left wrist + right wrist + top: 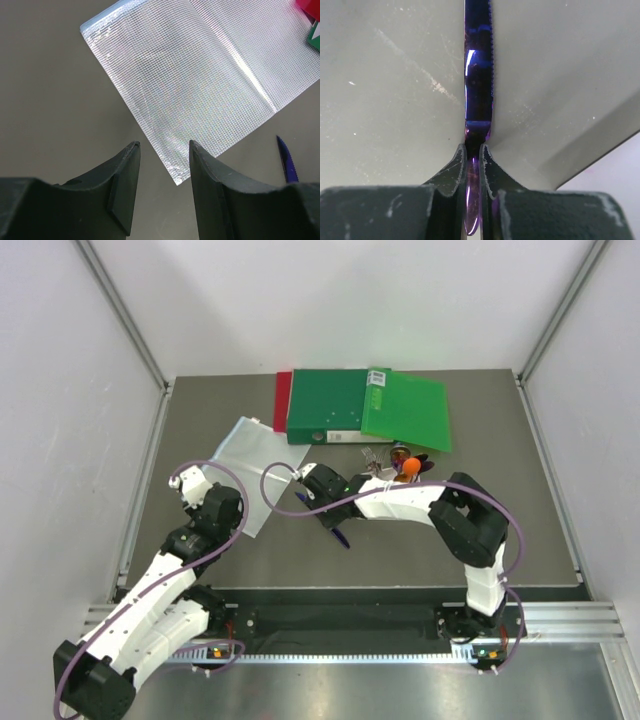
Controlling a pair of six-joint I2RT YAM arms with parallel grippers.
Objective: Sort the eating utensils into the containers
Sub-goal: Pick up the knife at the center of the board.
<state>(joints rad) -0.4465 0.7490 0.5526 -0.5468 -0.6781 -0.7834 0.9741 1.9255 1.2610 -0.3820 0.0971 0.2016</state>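
Knife: one, dark blue, clenched in right tool
Left tool: released, empty
Right wrist only: knife's serrated edge

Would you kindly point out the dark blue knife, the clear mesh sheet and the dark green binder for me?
dark blue knife (pixel 479 75): right wrist view, on the serrated blade.
clear mesh sheet (pixel 190 75): left wrist view, on its middle.
dark green binder (pixel 322 400): top external view, on the front cover.
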